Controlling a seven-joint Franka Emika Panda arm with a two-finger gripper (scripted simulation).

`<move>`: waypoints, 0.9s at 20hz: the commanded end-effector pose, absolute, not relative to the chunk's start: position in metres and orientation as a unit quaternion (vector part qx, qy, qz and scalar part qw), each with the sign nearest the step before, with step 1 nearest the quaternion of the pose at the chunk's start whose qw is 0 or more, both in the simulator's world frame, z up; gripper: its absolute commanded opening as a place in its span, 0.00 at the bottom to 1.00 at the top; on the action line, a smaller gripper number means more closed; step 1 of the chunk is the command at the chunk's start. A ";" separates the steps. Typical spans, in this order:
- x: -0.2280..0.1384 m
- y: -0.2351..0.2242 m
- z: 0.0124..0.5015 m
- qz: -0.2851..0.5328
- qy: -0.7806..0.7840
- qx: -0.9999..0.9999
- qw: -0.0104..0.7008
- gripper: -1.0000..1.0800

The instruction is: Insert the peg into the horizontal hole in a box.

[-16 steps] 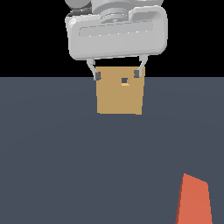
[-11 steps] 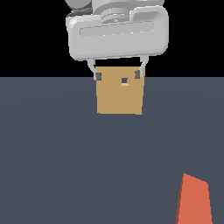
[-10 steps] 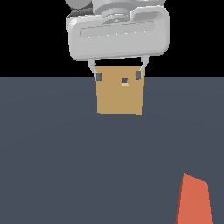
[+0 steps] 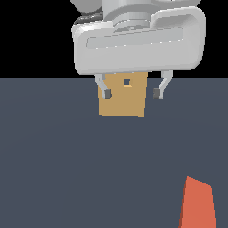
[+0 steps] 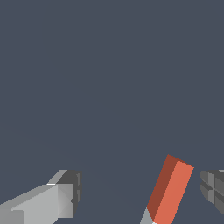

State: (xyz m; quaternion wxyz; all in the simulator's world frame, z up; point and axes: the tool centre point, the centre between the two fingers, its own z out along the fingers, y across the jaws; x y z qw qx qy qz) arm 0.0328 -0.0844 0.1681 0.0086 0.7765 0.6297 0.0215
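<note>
Our open, empty tool (image 4: 132,93) hangs top-centre before the tan cube box (image 4: 123,101); slim orange-red peg (image 4: 197,205) lies bottom-right on the slate desk (image 4: 58,169).

Gripper (image 4: 132,93) housing: smooth pale grey, soft satin sheen – reads as moulded plastic or painted metal, can't tell which. Fingers (image 4: 105,87) are thin, mid-grey, metallic-looking; the pads (image 5: 71,192) at their tips are darker grey, matt and faceted. Box (image 4: 123,99): flat tan, matt, no grain or texture, so the material can't be called. Hole (image 4: 127,82) is a square, dark in its upper part, with a lighter tan inner face visible at the bottom. Peg (image 5: 169,189): matt orange-red, 2 lit faces in different shades, pale grey end, smooth. Floor (image 4: 67,169): uniform slate-blue, matt, no gloss.
</note>
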 end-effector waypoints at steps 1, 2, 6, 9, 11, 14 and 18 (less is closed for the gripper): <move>0.038 -0.109 0.155 0.018 0.611 0.791 0.008 0.96; 0.041 -0.120 0.150 0.017 0.602 0.798 0.008 0.96; 0.048 -0.170 0.125 0.012 0.563 0.827 0.006 0.96; 0.050 -0.206 0.108 0.008 0.534 0.845 0.004 0.96; 0.050 -0.226 0.098 0.006 0.517 0.856 0.003 0.96; 0.049 -0.251 0.086 0.004 0.496 0.868 0.002 0.96; 0.047 -0.275 0.074 0.002 0.476 0.880 0.001 0.96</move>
